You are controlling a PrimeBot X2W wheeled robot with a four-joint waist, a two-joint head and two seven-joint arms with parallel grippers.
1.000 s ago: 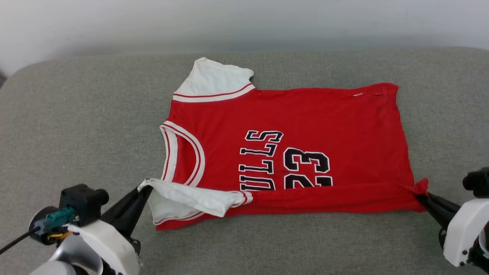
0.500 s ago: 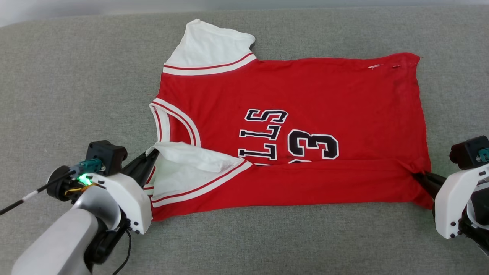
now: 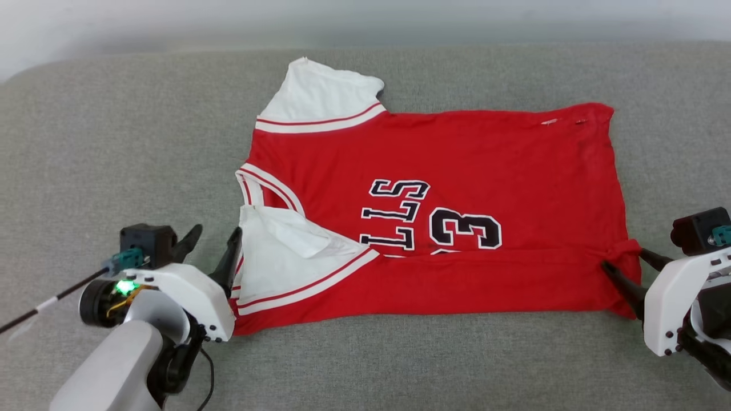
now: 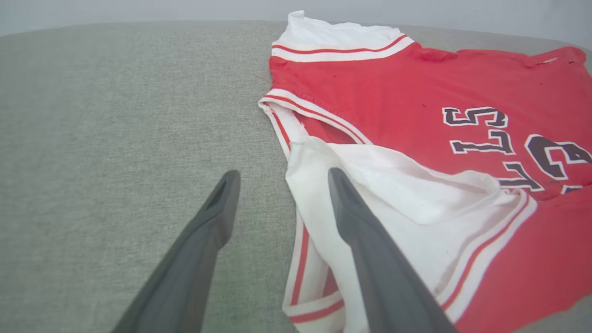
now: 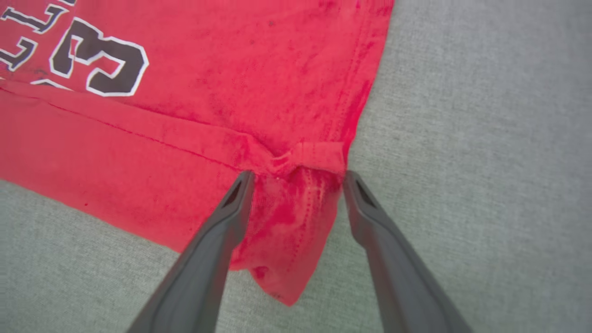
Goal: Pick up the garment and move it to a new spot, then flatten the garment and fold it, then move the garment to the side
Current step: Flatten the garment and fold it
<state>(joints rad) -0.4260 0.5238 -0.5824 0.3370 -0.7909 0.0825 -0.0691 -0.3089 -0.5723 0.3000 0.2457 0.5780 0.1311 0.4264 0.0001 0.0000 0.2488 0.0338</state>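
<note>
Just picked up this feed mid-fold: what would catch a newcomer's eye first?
The red garment lies spread across the grey cushion, its near edge folded over so the lettering and 23 are partly covered. The left gripper stands open at the folded white sleeve, and the right gripper is open astride the bunched hem corner.

Garment [image 3: 457, 165] on cushion [image 3: 114, 142], between left gripper [image 3: 217, 230], right gripper [image 3: 623, 258]

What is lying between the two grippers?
The folded-over near edge of the shirt stretches from the left gripper across to the right gripper; the head view shows it.
</note>
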